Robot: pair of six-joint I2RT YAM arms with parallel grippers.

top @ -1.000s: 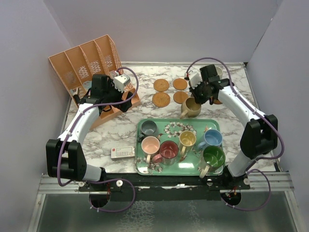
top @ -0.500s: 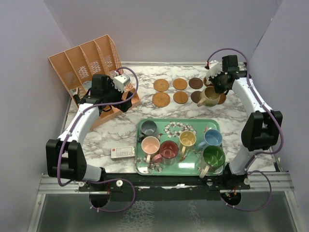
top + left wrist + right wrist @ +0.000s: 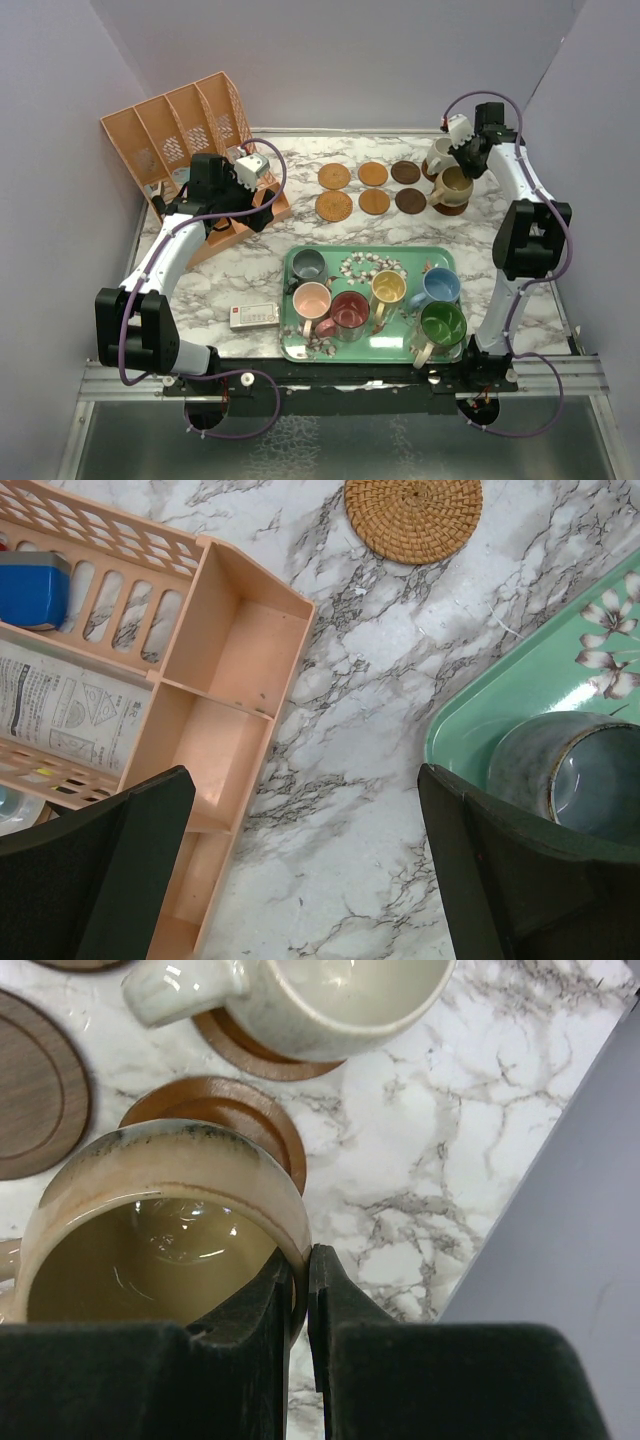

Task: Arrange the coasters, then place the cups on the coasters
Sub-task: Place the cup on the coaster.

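My right gripper (image 3: 466, 166) (image 3: 302, 1260) is shut on the rim of the tan-brown cup (image 3: 452, 186) (image 3: 160, 1200), which sits just over a brown coaster (image 3: 451, 208) (image 3: 235, 1110) at the far right. Behind it a cream cup (image 3: 438, 158) (image 3: 320, 1000) stands on another coaster. Several bare coasters (image 3: 374, 202) lie in two rows to the left. Grey (image 3: 307, 265) (image 3: 575, 780), pink (image 3: 312, 299), dark red (image 3: 350, 312), yellow (image 3: 387, 289), blue (image 3: 439, 286) and green (image 3: 441, 325) cups stand on the green tray (image 3: 395, 338). My left gripper (image 3: 264, 212) (image 3: 305, 790) hangs open over bare marble.
An orange slotted organizer (image 3: 180, 125) (image 3: 225, 680) stands at the back left, close to my left gripper. A small white and red box (image 3: 253, 316) lies left of the tray. The right wall runs close beside the cups at the far right.
My right gripper has carried the tan-brown cup from beside the tray's far edge to the far right, over the brown coaster next to the cream cup. The left arm has not moved.
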